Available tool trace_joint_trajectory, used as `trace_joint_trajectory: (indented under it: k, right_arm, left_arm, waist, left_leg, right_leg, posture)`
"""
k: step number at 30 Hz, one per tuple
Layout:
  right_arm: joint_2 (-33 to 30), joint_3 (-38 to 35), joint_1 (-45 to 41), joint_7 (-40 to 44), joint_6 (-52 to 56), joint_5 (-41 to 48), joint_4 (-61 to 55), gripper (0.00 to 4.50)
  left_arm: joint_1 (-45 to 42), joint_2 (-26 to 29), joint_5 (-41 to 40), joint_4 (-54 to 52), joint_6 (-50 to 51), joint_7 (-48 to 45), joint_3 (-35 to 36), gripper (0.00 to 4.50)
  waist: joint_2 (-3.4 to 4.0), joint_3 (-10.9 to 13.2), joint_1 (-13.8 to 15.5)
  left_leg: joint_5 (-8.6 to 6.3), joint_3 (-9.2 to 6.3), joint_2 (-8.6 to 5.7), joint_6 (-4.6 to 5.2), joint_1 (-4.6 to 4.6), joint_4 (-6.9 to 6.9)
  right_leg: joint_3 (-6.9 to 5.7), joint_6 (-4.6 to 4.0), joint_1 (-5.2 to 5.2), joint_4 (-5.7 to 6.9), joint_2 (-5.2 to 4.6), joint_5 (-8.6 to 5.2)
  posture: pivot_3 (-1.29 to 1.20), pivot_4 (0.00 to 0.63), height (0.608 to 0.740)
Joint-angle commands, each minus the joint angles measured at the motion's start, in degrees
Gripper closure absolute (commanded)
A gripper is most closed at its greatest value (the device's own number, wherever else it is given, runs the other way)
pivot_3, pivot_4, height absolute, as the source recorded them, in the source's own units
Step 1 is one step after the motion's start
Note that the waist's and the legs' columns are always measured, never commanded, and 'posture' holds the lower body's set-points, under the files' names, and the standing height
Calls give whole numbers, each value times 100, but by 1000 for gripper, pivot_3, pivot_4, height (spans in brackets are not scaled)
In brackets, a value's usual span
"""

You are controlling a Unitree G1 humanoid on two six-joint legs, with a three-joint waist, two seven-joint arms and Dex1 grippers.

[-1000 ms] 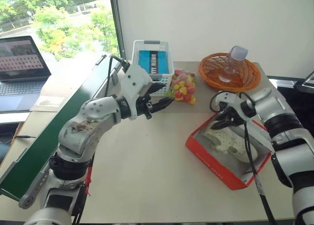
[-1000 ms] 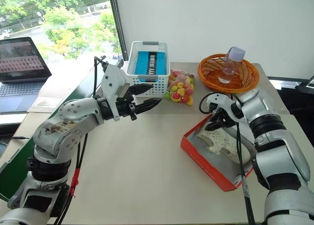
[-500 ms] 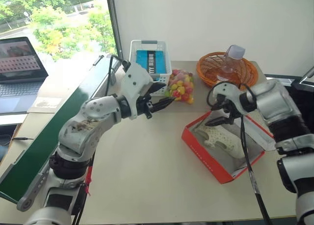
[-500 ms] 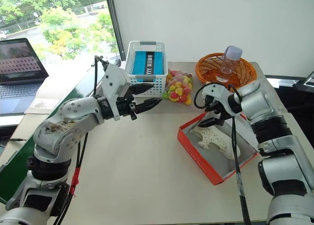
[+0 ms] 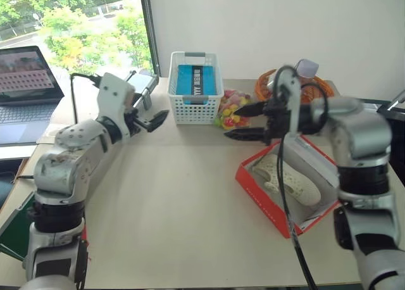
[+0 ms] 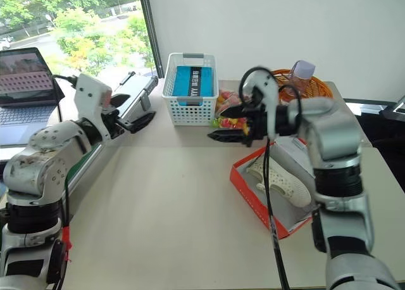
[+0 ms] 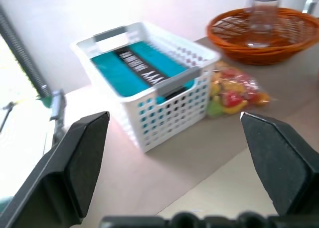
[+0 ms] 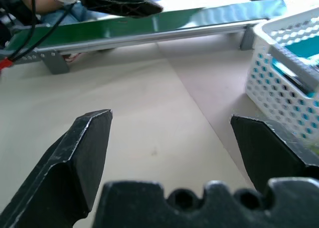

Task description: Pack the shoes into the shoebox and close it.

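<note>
Jaws on both grippers stand wide apart w/ nothing between them. Right gripper [image 5: 235, 121] hangs in the air over the table [image 5: 171, 201], pointing toward the robot's left, just beyond the far-left corner of the shoebox [image 5: 264, 202]. Left gripper [image 5: 154, 119] is off near the left table edge, beside the white basket [image 5: 195, 94].

Shoebox sits open on the right half of the table, lid [image 5: 310, 157] folded back on its far right side. One cream shoe [image 5: 288, 182] lies inside, roughly along the box's length; can't tell if a 2nd shoe is tucked under or beside it.

Risks, as a judgement:
- Right arm's cable dangles across the box, so it could snag the lid or rim as the arm swings and drag the box.
- Lid may not shut flush if the shoe rides high or lies skewed; pressing it would crush the cardboard.
- Candy bag [image 5: 230, 114] and orange basket [image 5: 313, 87] w/ bottle [image 5: 306, 68] sit close behind the right gripper; a wide sweep to reach the lid could knock them.

Vs. a sec ago: right gripper was down at the box over the shoe, now lifted clear & swung left. Left gripper pulled back from mid-table to the left edge, jaws wider.
</note>
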Motion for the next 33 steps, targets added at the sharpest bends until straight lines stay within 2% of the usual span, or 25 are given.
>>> trace_joint_trajectory:
  k: [1, 5, 10, 14, 19, 27, 33]
  right_arm:
    - [255, 126, 130, -629, -535, -119, -337, 0]
    - [637, 375, 351, -1140, -918, -239, -312, 0]
    - [1273, 247, 617, -1689, -1511, -151, 86, 0]
    - [1531, 348, 850, -2087, -2071, -385, 316, 0]
    - [1630, 353, 886, -2338, -2217, -409, 393, 0]
    - [1625, 424, 963, -2623, -2116, -401, 249, 0]
    - [1765, 470, 884, -2839, -2005, -367, 241, 0]
  left_arm:
    - [310, -35, 146, -193, 8, 411, 445, 14]
    - [666, -168, 306, -86, 54, 943, 889, 14]
    - [1020, -253, 417, -52, -126, 1095, 988, 14]
    - [1160, -388, 457, 127, -273, 1190, 1070, 14]
    - [1190, -399, 529, 283, -322, 1168, 946, 14]
    - [734, -654, 506, 467, -299, 1228, 701, 14]
    - [729, -294, 763, 1091, -762, 1116, 912, 14]
  waist:
    - [0, 0, -5]
    - [-1, -1, -35]
    - [-3, -2, -39]
    - [-14, -9, -12]
    - [-14, -9, -42]
    - [-15, -9, -36]
    - [-15, -9, -99]
  left_leg:
    - [0, 0, 1, 0, 1, 0]
    - [1, 0, 5, -2, 6, -1]
    - [1, 1, 5, -2, 5, -5]
    - [2, 1, 4, -4, 6, -4]
    - [1, 2, 7, -5, 6, -8]
    - [2, 1, 6, -5, 6, -8]
    - [2, 4, 10, -5, 8, -11]
  right_leg:
    - [0, 0, 0, 2, 1, 0]
    - [0, -4, 1, 3, 4, 2]
    - [0, -4, 0, 1, 3, 2]
    - [-4, -5, 4, 1, 1, 3]
    - [-3, -7, -2, 2, 3, 3]
    - [-4, -8, 1, 0, 2, 3]
    - [-1, -11, -4, 3, 6, 4]
  posture:
    - [0, 150, 740]
    - [0, 150, 740]
    - [0, 150, 740]
    - [0, 150, 740]
    - [0, 150, 740]
    - [0, 150, 740]
    - [0, 150, 740]
